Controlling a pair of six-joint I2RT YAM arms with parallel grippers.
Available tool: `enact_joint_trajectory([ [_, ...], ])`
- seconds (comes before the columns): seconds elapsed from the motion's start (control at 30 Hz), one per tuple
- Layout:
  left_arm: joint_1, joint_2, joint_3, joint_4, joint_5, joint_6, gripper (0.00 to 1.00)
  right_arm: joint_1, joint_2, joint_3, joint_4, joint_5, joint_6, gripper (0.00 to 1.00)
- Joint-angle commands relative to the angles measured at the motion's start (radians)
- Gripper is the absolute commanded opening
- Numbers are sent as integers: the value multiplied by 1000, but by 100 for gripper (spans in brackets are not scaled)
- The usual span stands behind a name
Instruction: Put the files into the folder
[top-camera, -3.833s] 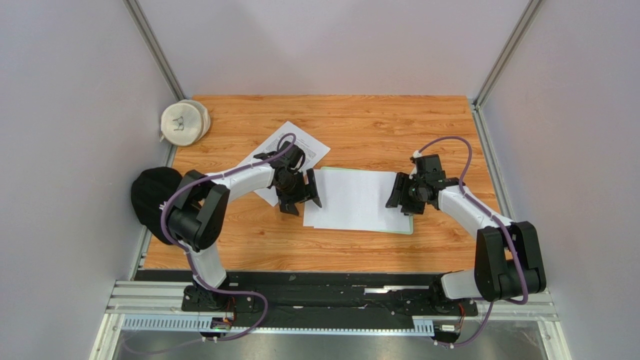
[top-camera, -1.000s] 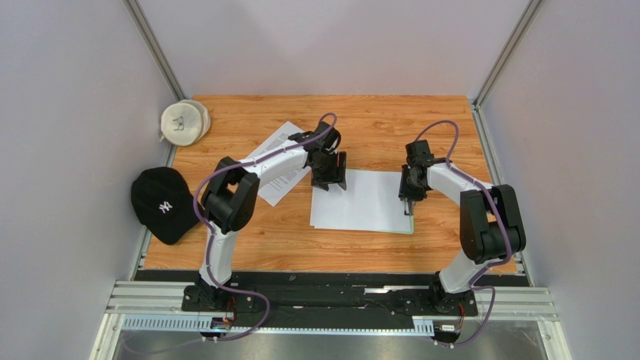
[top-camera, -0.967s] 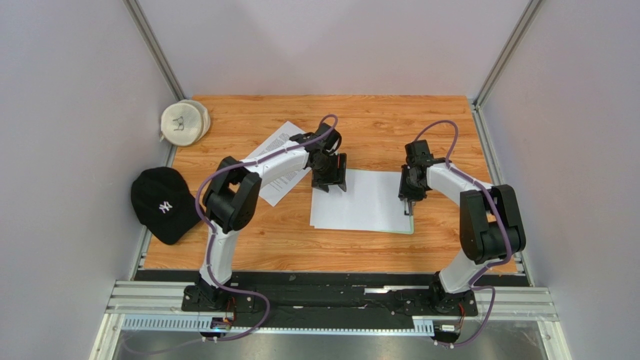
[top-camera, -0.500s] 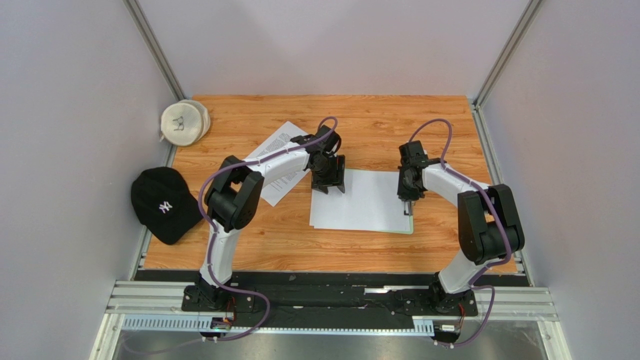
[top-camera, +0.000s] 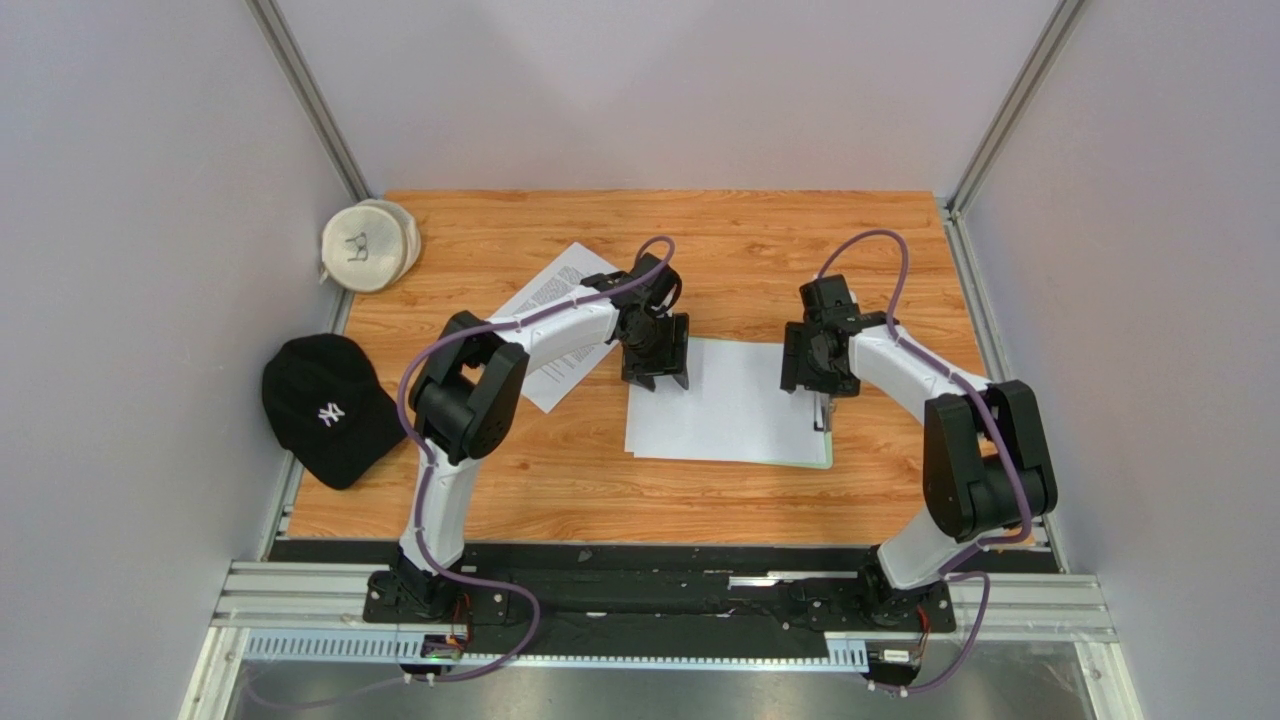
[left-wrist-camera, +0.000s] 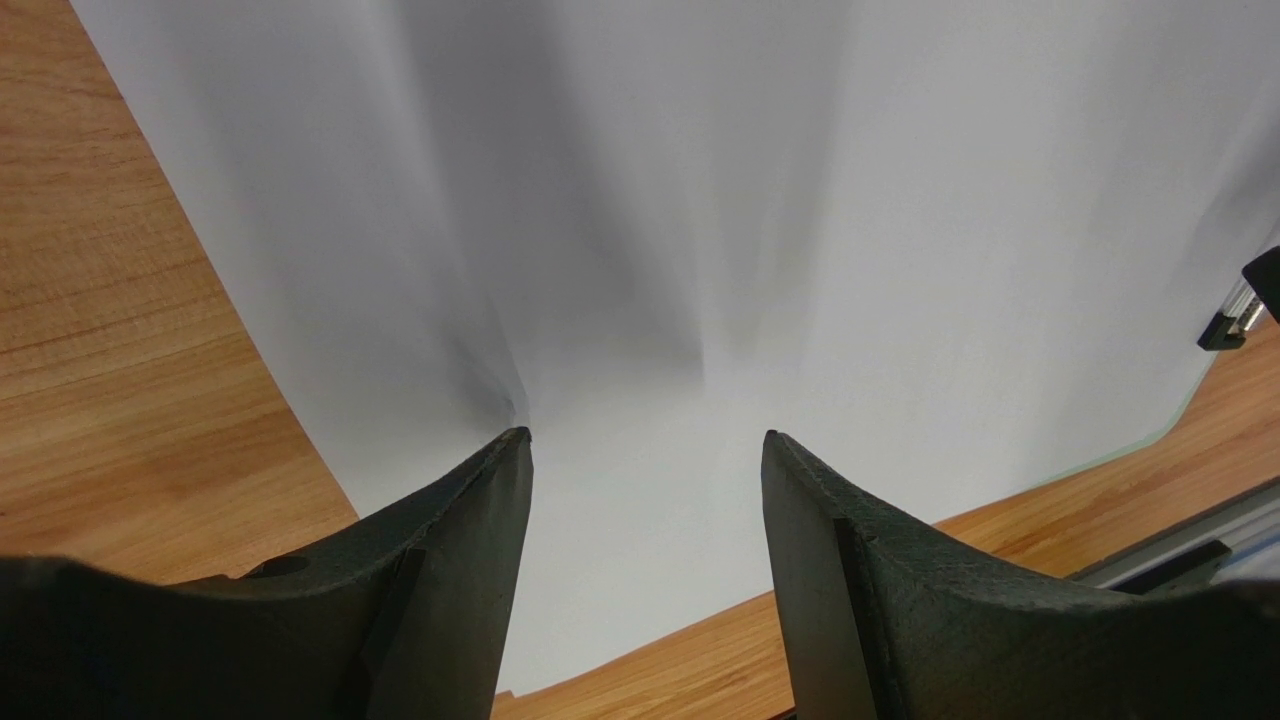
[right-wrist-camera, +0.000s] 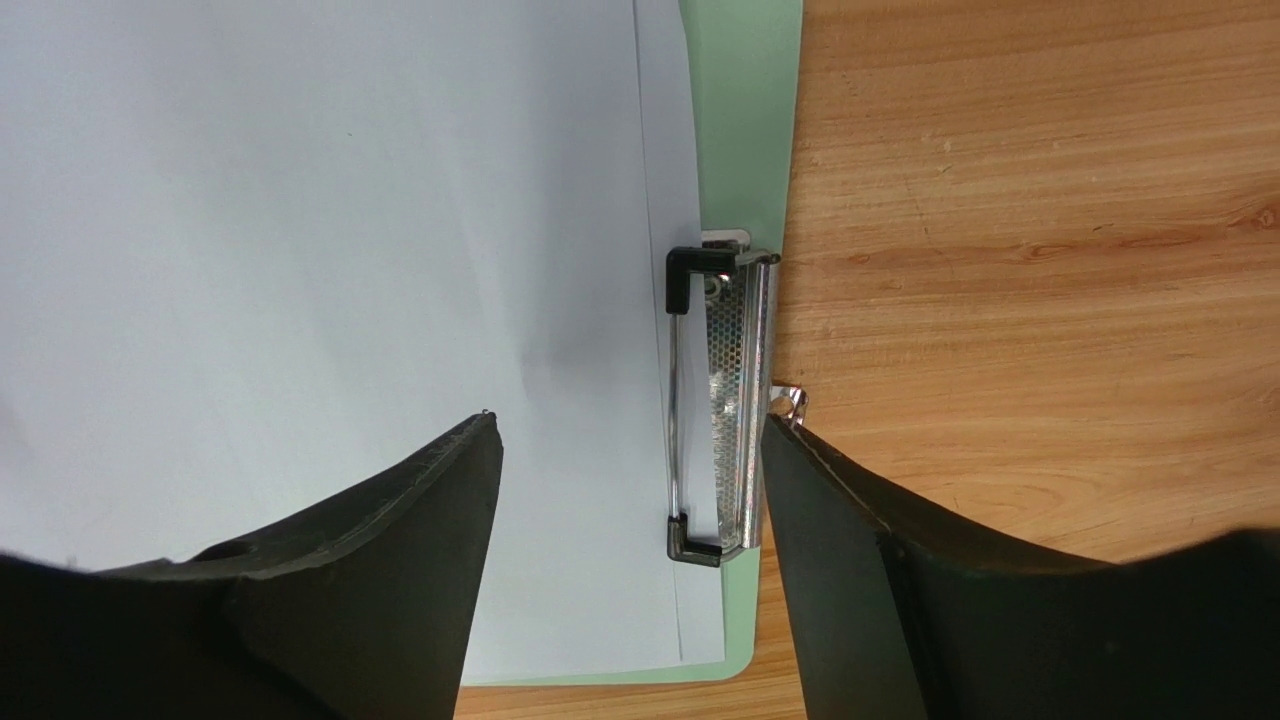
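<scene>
White files (top-camera: 721, 417) lie stacked on the pale green folder (top-camera: 825, 453), whose green rim shows at the right and near edges. A printed sheet (top-camera: 564, 278) lies apart at the left, partly under the left arm. My left gripper (top-camera: 658, 371) stands open at the stack's far left corner, its tips down on blank paper (left-wrist-camera: 842, 210) with nothing between them (left-wrist-camera: 643, 438). My right gripper (right-wrist-camera: 628, 420) is open over the folder's right short edge (right-wrist-camera: 744, 90). The metal clip (right-wrist-camera: 724, 405) lies shut on the sheets (right-wrist-camera: 331, 225), close to the right finger.
A black cap (top-camera: 320, 408) sits at the table's left edge and a cream cap (top-camera: 368, 245) in the far left corner. Grey walls close in three sides. The arms' black rail (top-camera: 661, 578) runs along the near edge.
My right gripper has opened a little wider. The left gripper has moved to the stack's corner.
</scene>
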Motion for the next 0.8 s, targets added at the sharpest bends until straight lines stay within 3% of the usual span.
enact_joint_trajectory([
  [0.0, -6, -15, 6, 7, 5, 7, 66, 2, 6, 48, 13, 6, -21, 65],
  [0.03, -8, -15, 6, 7, 5, 9, 66, 2, 11, 53, 11, 11, -23, 55],
  [0.1, -6, -17, 6, 4, 5, 9, 66, 1, 20, 54, 11, 29, -32, 52],
  [0.27, -6, -18, 3, 4, 7, 12, 66, -8, 35, 51, 14, 39, -44, 62],
  [0.67, -6, -6, 1, 1, 9, 21, 66, -70, 23, -21, 65, -32, -46, 61],
  [0.77, -8, -6, 3, -4, 4, 25, 66, -90, 25, -44, 86, -61, -44, 55],
])
